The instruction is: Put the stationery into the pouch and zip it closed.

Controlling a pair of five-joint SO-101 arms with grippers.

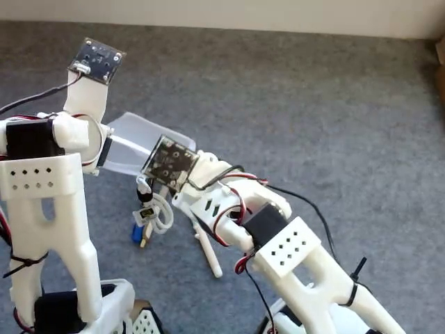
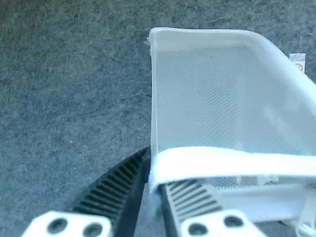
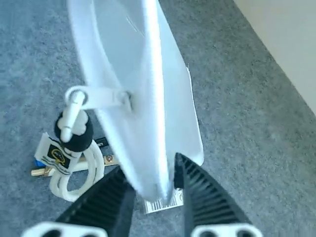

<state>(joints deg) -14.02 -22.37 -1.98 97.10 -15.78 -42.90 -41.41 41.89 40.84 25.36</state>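
The translucent white pouch (image 1: 135, 142) is held up off the grey carpet between the two arms. My left gripper (image 2: 154, 172) is shut on one end of its rim, with the mesh wall (image 2: 222, 98) stretching away from it. At the other end my right gripper (image 3: 155, 181) is opening around the pouch's rim (image 3: 148, 98), close to the zip pull (image 3: 98, 97). On the carpet below lie a coiled white cable (image 3: 74, 165) with a black band and a label, a small blue and gold item (image 1: 138, 233) and a white pen (image 1: 208, 252).
Grey carpet (image 1: 334, 118) stretches wide to the right and back. A pale wall (image 1: 278, 12) runs along the far edge. The arms' white bases (image 1: 49, 229) stand at the near side.
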